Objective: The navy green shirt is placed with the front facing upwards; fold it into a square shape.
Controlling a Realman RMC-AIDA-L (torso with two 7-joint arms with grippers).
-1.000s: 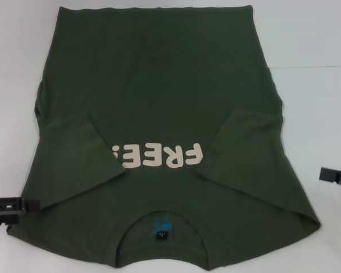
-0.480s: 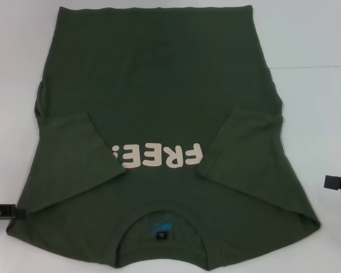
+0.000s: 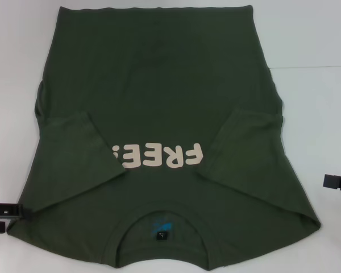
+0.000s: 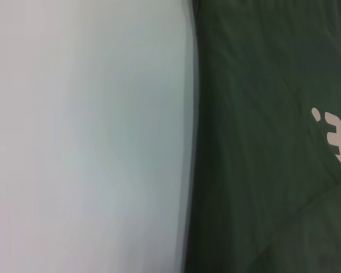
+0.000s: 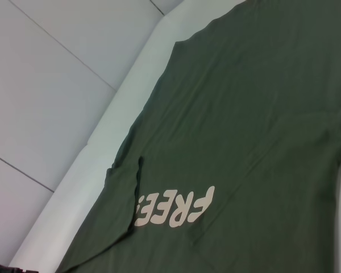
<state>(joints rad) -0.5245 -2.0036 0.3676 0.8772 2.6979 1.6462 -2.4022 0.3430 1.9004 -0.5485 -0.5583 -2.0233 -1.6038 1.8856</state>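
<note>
The navy green shirt (image 3: 159, 96) lies flat on the white table, front up, its cream "FREE!" print (image 3: 159, 156) near me and the round neck with a blue label (image 3: 159, 227) nearest. Both short sleeves are folded inward onto the body. My left gripper (image 3: 8, 210) sits low at the head view's left edge, right at the shirt's near left shoulder corner. My right gripper (image 3: 338, 183) hangs at the right edge, a short way off the shirt's right side. The left wrist view shows the shirt's edge (image 4: 261, 170). In the right wrist view the shirt (image 5: 244, 114) shows with its print (image 5: 173, 210).
The white table (image 3: 312, 45) reaches past the shirt on both sides and has a thin seam line at the right. The right wrist view shows the table's far edge and a grey tiled floor (image 5: 45, 85) beyond it.
The left gripper drew back from the shoulder corner, then came in toward it again. The right gripper slid slightly outward and nearer me, then stayed. The shirt has not moved.
</note>
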